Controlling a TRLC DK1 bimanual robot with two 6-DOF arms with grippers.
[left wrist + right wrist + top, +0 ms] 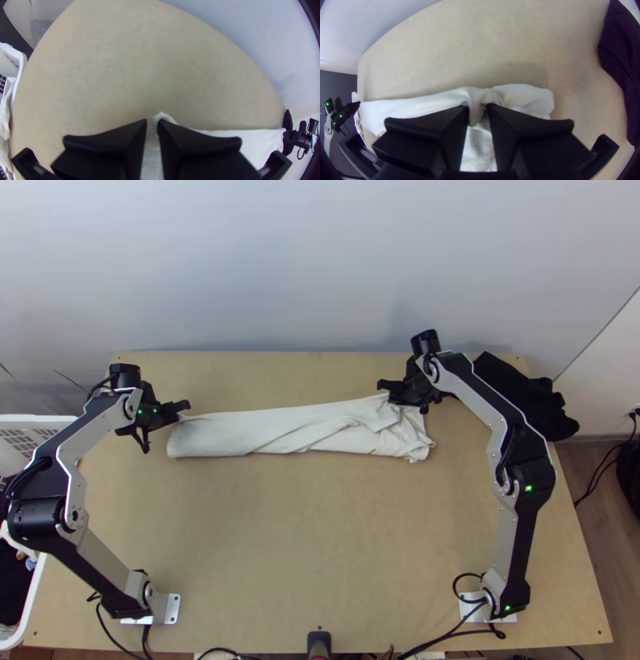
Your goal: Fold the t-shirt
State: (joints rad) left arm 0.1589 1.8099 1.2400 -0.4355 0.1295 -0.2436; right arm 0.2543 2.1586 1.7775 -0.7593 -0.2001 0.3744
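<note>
My left gripper (182,410) is at the left end of the white t-shirt (264,431), which lies as a long folded strip across the table, its right end wrinkled. In the left wrist view the left gripper (152,128) is shut on a corner of the t-shirt (246,141). My right gripper (392,394) stands at the strip's far edge near its right end. In the right wrist view the right gripper (477,115) is shut on a pinched fold of the t-shirt (410,106).
Dark cloth (524,396) lies bunched at the table's far right corner. A white basket (32,596) holding clothes stands beyond the left edge. Bare wooden table (320,540) lies between the arms' bases. A pale wall rises behind the table.
</note>
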